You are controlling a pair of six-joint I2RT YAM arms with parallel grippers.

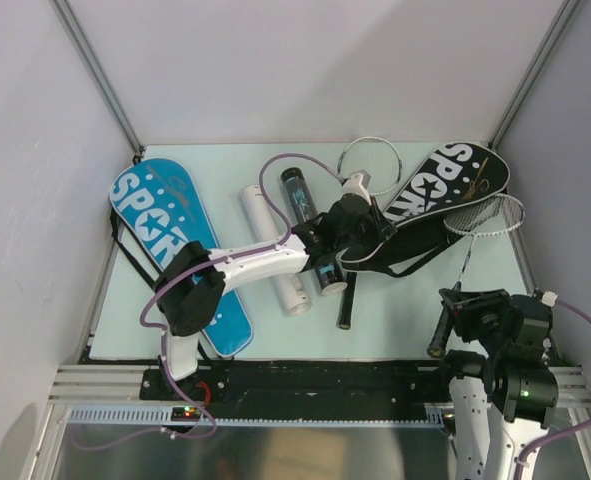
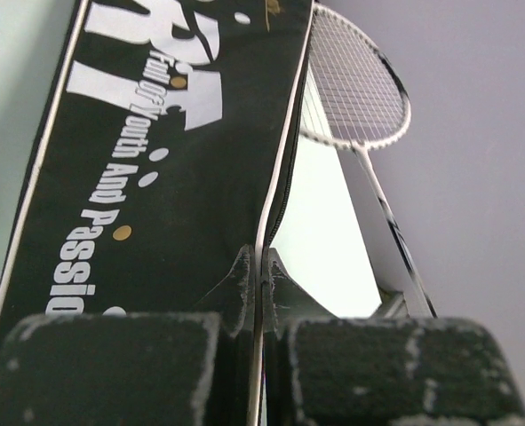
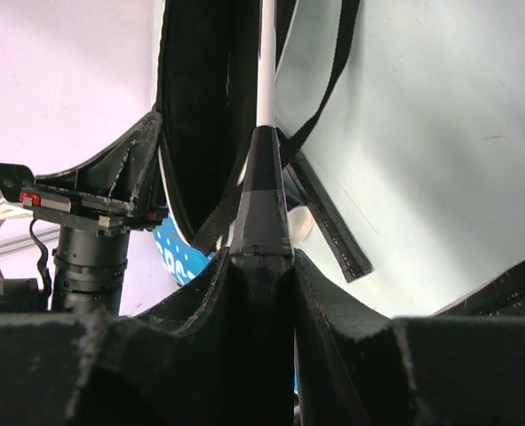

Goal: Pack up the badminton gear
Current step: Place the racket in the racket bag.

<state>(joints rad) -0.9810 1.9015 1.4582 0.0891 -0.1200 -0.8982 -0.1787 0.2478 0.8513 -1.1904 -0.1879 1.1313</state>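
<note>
The pale green table [image 1: 395,330] carries the blue SPORT cover [image 1: 165,230] at its left and the black SPORT cover [image 1: 450,180] at the far right, with tubes between them. The step in hand looks like sheathing a silver-framed racket [image 1: 487,215] in the black cover.

The left gripper [image 2: 260,330] is clenched on that cover's white-piped edge. The right gripper [image 3: 262,266] grasps the racket by its black handle, near the table's right front corner, and the strung head lies against the cover's lower right edge. Next, the head probably needs lining up with the opening and sliding in while the left arm holds the edge.

The rim has not yet entered the mouth. A second silver racket [image 1: 370,160] shows its head loop and black handle behind the left arm. The white tube [image 1: 273,250] and the black tube [image 1: 300,195] are both partly covered. No shuttlecocks or blue-framed rackets are visible.
</note>
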